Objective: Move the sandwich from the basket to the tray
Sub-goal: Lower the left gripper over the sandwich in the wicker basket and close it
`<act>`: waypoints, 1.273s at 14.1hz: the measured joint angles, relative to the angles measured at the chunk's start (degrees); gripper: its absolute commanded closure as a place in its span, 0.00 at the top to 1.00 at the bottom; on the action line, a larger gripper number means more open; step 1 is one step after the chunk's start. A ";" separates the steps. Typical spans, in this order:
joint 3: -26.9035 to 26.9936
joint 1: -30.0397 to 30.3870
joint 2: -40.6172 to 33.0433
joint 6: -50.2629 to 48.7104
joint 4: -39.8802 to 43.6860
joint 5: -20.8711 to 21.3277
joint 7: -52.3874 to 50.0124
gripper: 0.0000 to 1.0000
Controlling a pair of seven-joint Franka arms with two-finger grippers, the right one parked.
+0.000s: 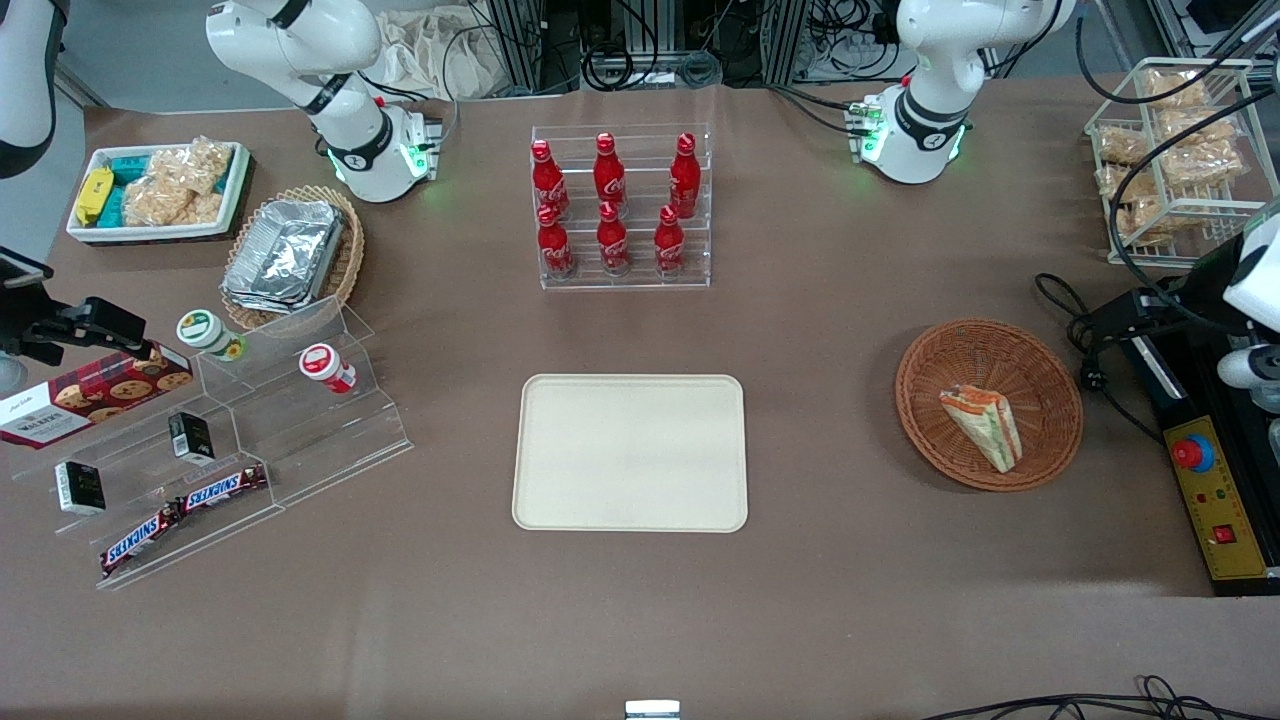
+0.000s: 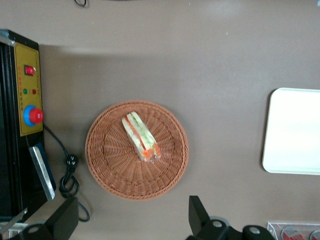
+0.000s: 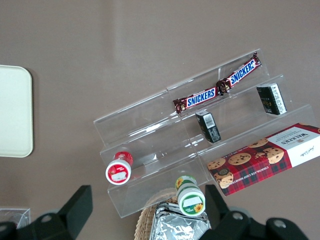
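Sandwich point(image 2: 141, 137) lies wrapped in the wicker basket point(image 2: 107, 170), long axis slanting across the weave, directly beneath the left arm's claw point(image 2: 132, 220), which hovers high, wide open and empty, tray point(image 1: 630, 510) waiting nearby.

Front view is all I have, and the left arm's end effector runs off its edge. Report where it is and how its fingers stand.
Observer: In the left wrist view the end effector hangs high over the table with the basket below its camera. Its fingers are spread wide with nothing between them.
Operator: Give me the sandwich's lie from up there.
Observer: The sandwich lies near the basket's middle, clear of the rim, with its striped filling edge facing up.
Operator: Describe that edge.
Observer: The green runs along most of it, and the orange-red shows at one end.
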 measured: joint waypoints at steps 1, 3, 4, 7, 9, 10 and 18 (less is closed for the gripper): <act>0.00 -0.06 0.11 0.25 0.02 0.00 0.03 0.99; -0.12 -0.18 0.35 0.32 0.02 0.00 0.05 0.99; -0.28 -0.21 0.46 0.23 0.01 0.00 0.05 0.99; -0.72 -0.24 1.09 -0.63 -1.48 0.01 0.05 0.99; -0.74 -0.20 1.50 -0.58 -5.28 0.06 0.05 0.99; -0.63 -0.12 1.67 0.11 -7.61 0.09 0.02 0.99; 0.27 1.23 2.12 21.40 -27.33 0.11 -10.96 0.99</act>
